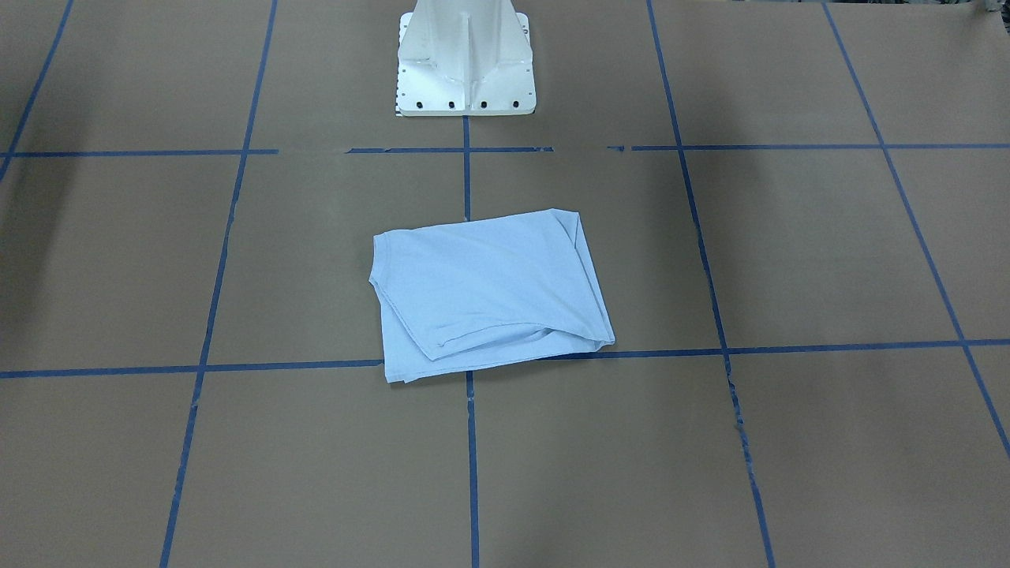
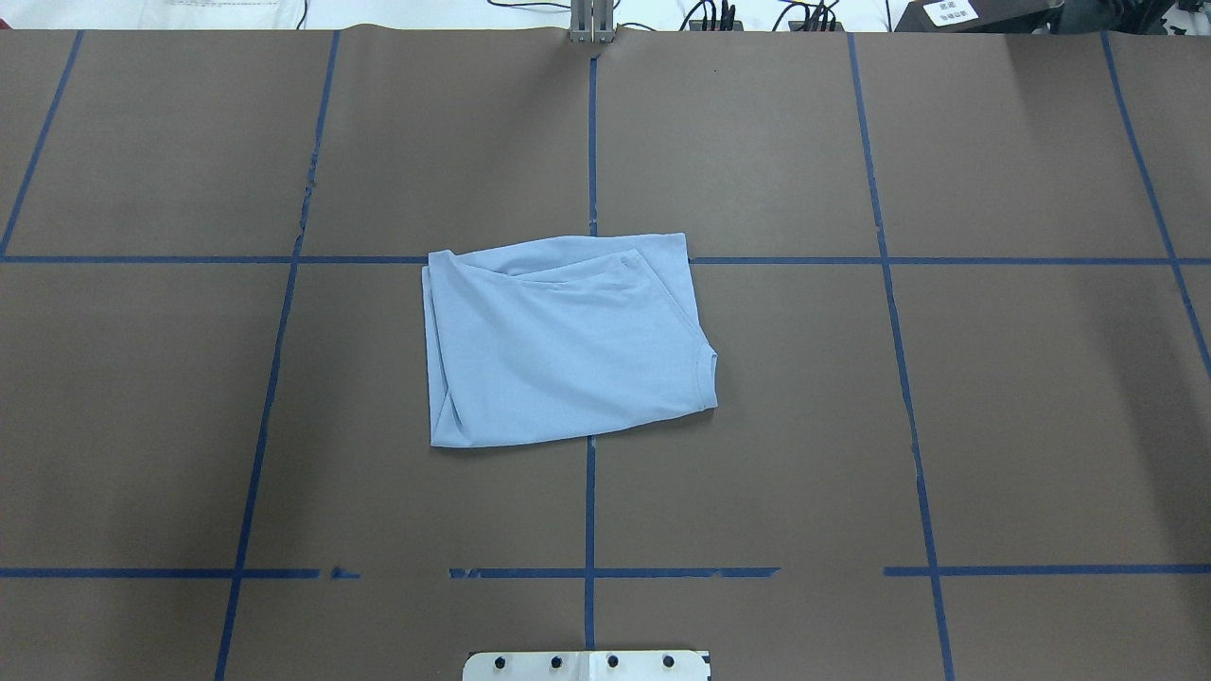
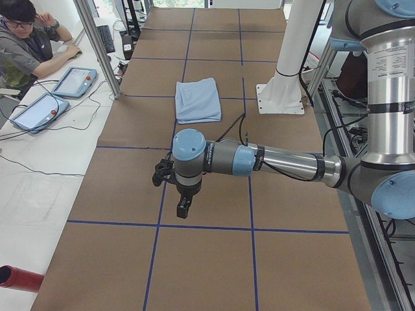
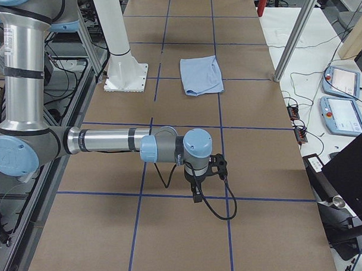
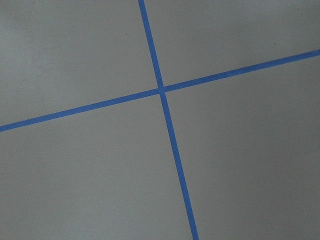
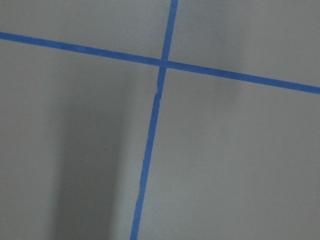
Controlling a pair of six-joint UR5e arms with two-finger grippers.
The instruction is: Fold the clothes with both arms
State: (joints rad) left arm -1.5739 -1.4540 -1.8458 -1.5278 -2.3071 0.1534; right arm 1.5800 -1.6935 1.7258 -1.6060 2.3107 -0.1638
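Observation:
The light blue T-shirt [image 1: 489, 296] lies folded into a rough rectangle at the middle of the brown table [image 2: 946, 426]; it also shows in the overhead view [image 2: 563, 340] and both side views [image 3: 198, 99] [image 4: 201, 75]. Its collar edge shows at one side; the print and label are hidden. The left gripper [image 3: 183, 207] hangs over the table's left end, far from the shirt. The right gripper [image 4: 197, 197] hangs over the right end, also far from it. I cannot tell whether either is open or shut. Both wrist views show only bare table and blue tape crosses.
The white pedestal base [image 1: 465, 59] stands at the robot's side of the table, behind the shirt. Blue tape lines [image 2: 590, 511] grid the surface. An operator [image 3: 26, 39] sits by teach pendants [image 3: 74, 81] on the far side bench.

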